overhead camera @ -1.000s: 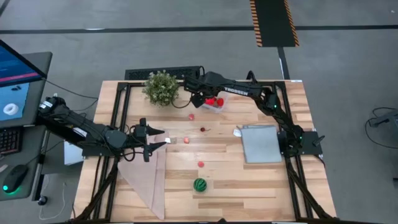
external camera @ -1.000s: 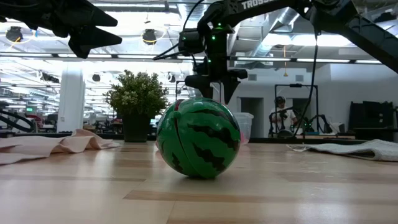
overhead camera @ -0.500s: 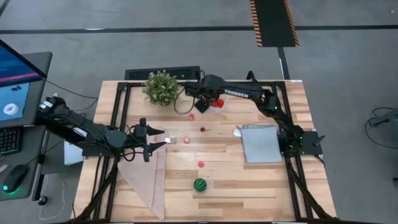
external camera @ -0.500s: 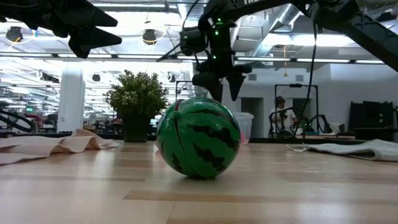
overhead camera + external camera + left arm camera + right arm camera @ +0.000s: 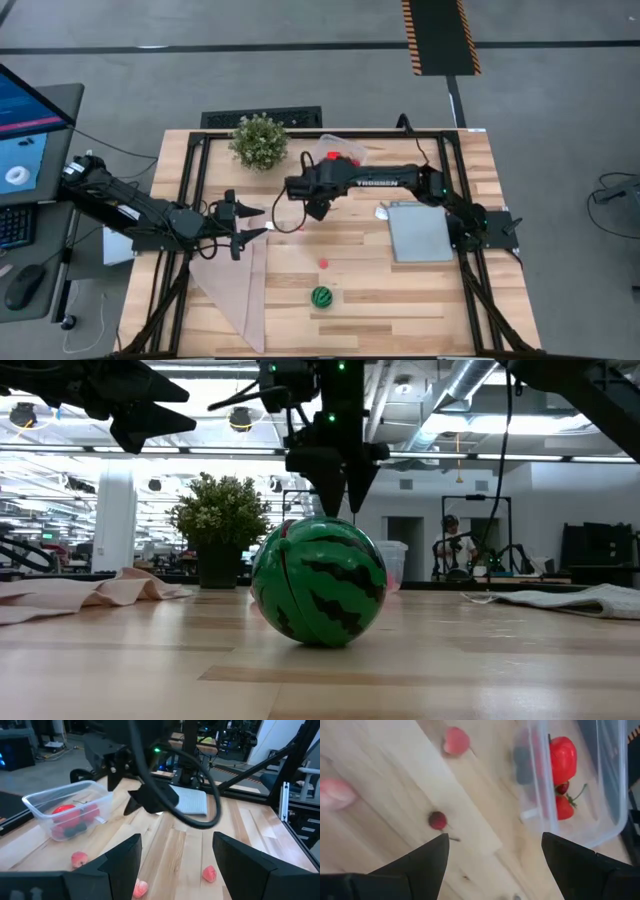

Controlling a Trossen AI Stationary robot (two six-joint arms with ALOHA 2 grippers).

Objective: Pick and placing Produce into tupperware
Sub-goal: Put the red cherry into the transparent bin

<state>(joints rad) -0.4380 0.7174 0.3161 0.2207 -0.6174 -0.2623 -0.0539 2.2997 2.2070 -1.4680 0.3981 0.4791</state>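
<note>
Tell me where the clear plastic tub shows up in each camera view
High view: tupperware at the far edge, right of the plant.
Low view: tub edge peeks out behind the watermelon ball.
Left wrist view: at left.
Right wrist view: at right.
Shared landmark: the red fruit inside.

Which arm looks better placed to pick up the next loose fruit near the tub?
Probably the right. Its open, empty right pincer hangs over the small dark cherry and pink pieces beside the tupperware. The left pincer, also open, waits farther off.
</note>
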